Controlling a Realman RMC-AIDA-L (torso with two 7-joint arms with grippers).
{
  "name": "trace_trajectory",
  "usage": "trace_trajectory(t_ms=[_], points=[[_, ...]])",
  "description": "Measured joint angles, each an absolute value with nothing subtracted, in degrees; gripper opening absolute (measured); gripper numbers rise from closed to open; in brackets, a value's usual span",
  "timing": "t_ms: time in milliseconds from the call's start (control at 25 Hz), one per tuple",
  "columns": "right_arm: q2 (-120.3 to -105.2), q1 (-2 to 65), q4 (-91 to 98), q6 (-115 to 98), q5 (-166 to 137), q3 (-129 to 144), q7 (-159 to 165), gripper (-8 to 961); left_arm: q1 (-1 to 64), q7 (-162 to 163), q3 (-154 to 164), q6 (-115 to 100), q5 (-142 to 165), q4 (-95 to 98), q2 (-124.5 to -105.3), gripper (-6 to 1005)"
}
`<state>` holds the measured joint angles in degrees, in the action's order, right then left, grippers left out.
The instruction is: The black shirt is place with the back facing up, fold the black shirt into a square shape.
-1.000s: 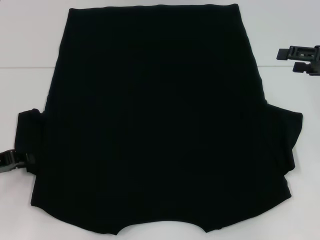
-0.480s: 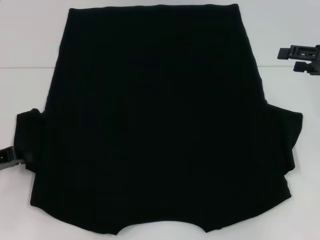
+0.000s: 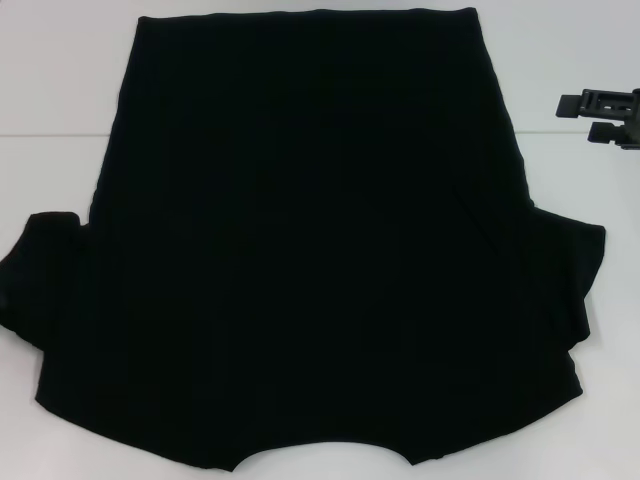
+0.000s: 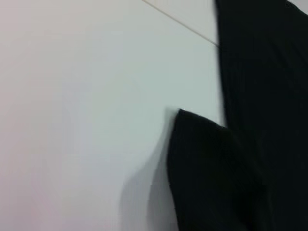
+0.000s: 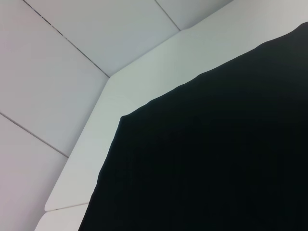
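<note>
Head view: left end effector gone.

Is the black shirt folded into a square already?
No, the black shirt lies spread flat on the white table, both sleeves sticking out.

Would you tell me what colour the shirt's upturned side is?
Plain black soft fabric shirt, no lettering showing; clearest in head view.

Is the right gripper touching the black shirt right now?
Apart. The head view shows the right gripper over bare white table, with a clear strip between it and the black shirt.
</note>
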<state>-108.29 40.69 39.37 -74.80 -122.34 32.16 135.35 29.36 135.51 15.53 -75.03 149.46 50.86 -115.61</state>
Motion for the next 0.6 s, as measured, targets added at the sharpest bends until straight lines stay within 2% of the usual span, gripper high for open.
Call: trace_trajectory(t_ms=[360, 600], points=[[-108.28, 40.7, 39.4, -74.9, -122.4, 32.2, 135.4, 779, 30.5, 136.0, 12.5, -73.0, 151.3, 51.0, -114.60, 1], [-108.28, 40.7, 39.4, -75.1, -122.4, 32.2, 135.4, 774, 30.2, 137.1, 12.4, -72.9, 152.5, 52.4, -114.61, 0]])
